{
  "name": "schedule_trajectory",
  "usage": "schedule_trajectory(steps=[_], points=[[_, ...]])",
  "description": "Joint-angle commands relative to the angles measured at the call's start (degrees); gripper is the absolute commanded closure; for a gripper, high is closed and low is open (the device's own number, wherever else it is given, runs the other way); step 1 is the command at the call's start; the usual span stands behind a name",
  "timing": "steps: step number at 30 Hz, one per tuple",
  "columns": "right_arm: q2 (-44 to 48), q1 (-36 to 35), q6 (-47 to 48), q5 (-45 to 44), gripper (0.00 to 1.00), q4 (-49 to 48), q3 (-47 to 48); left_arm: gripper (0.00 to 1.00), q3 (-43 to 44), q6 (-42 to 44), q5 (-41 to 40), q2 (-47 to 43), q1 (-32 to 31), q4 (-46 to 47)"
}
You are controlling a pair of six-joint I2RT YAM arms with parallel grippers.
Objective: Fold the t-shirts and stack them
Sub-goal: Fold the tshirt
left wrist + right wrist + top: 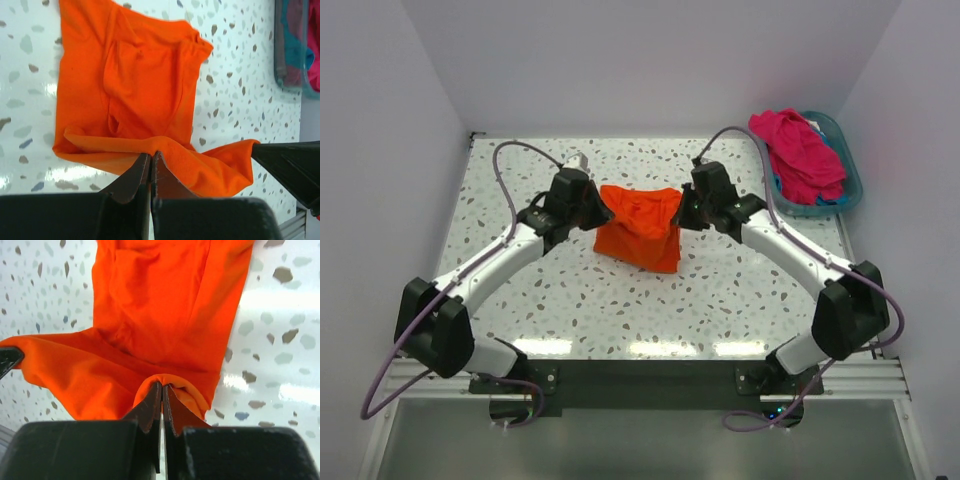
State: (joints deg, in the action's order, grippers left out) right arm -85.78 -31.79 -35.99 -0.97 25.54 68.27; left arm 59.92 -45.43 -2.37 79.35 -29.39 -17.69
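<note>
**Two grippers grip one orange shirt**

Left gripper has its jaws clenched on the left end of the orange shirt's near edge. The shirt sits mid-table, that edge stretched between both arms and the rest lying beneath and beyond it. Right gripper is clamped on the other end. At the far right corner, a pink shirt is heaped in a basket, with blue cloth showing under it.

The middle t-shirt is plain bright orange — the far-right t-shirt magenta-pink, its basket teal; the worktop is white, speckled grey and brown.
</note>
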Motion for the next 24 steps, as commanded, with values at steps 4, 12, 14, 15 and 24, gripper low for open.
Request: schedule_trajectory(steps=[4, 12, 14, 15, 24], points=[[-12.18, 7.53, 1.18, 7.91, 1.0, -2.34, 11.86, 1.0, 10.9, 1.57, 5.88, 11.51, 7.4, 8.55], [-32.41, 15.87, -3.03, 14.15, 0.89, -8.38, 25.85, 0.8, 25.49, 0.7, 20.54, 37.7, 14.35, 24.26], [-38.9, 17.55, -4.44, 14.59, 0.86, -7.53, 32.34, 0.64, 29.96, -1.4, 25.9, 43.59, 16.46, 28.92], [-40.59, 17.99, -4.53, 15.29, 0.75, -5.43, 36.63, 0.54, 31.12, -1.76, 27.58, 44.83, 16.99, 30.07], [-32.71, 16.77, 3.2, 3.71, 0.36, 0.37, 33.6, 0.01, 27.27, 4.82, 22.42, 35.88, 19.72, 23.16]])
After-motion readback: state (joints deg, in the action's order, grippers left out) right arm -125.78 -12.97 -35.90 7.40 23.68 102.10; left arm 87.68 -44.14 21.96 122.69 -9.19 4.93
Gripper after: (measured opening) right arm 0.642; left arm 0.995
